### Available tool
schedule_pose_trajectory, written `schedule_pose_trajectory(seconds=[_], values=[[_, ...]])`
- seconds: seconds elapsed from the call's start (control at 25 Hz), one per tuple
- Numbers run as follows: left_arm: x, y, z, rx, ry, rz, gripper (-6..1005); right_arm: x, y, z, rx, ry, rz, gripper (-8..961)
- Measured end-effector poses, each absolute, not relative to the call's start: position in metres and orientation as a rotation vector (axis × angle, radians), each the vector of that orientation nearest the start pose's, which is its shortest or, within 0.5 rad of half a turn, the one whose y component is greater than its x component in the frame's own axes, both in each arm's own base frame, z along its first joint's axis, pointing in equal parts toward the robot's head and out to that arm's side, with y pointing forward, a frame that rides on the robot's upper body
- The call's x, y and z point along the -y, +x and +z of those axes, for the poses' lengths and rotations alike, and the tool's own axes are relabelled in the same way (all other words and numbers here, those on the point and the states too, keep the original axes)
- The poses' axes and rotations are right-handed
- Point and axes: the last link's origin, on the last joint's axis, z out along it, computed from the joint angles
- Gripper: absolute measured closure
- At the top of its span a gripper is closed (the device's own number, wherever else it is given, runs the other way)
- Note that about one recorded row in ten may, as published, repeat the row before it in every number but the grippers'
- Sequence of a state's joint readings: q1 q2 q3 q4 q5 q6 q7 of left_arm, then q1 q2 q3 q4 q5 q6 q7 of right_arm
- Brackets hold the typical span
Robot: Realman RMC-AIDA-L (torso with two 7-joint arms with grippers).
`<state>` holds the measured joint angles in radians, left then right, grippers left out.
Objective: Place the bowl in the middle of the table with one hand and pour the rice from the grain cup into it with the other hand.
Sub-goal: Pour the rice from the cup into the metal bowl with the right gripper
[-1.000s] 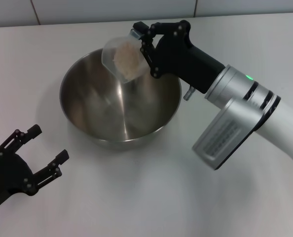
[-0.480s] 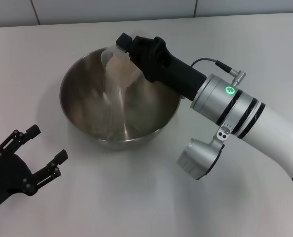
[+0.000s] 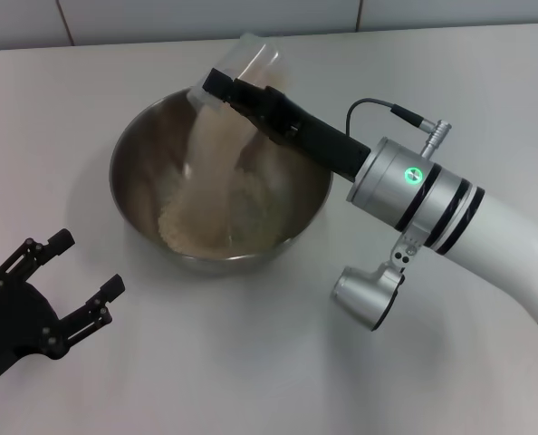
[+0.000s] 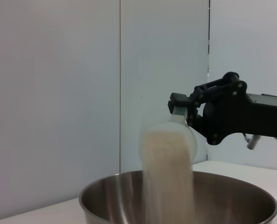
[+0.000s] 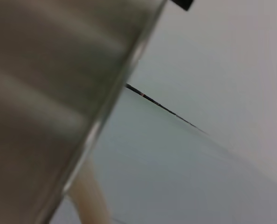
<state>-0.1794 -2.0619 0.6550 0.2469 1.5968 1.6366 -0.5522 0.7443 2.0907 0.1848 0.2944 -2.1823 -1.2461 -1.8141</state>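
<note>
White tabletop (image 3: 278,381) fills the head view, and the steel bowl (image 3: 301,222) is seen set near its middle, so that step is judged done. Above the far rim the grain cup (image 3: 244,63) is clamped in the right gripper (image 3: 222,89) and tipped past level; rice (image 3: 196,217) is streaming down and heaping inside, with pouring judged nearly over. The left gripper (image 3: 77,281) rests spread wide and empty, near the bowl's front. From the left wrist, the stream (image 4: 169,186) is seen falling well within the rim. The right wrist view is partly filled by blurred bowl wall (image 5: 50,93).
</note>
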Motion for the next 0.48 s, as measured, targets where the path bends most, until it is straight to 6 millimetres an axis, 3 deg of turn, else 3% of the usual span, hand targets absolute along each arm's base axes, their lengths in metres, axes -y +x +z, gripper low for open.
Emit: schedule_pose_trajectory(seconds=[0.28, 0.48], values=[[-0.205, -0.3419, -0.0197, 0.389, -2.247, -0.884, 151, -0.3406, 0.1643, -0.1064, 1.805, -1.022, -0.23, 919], [-0.2049, -0.3416, -0.0203, 0.391, -2.248, -0.886, 151, -0.3389, 0.1637, -0.108, 1.829, -1.009, -0.223, 918]])
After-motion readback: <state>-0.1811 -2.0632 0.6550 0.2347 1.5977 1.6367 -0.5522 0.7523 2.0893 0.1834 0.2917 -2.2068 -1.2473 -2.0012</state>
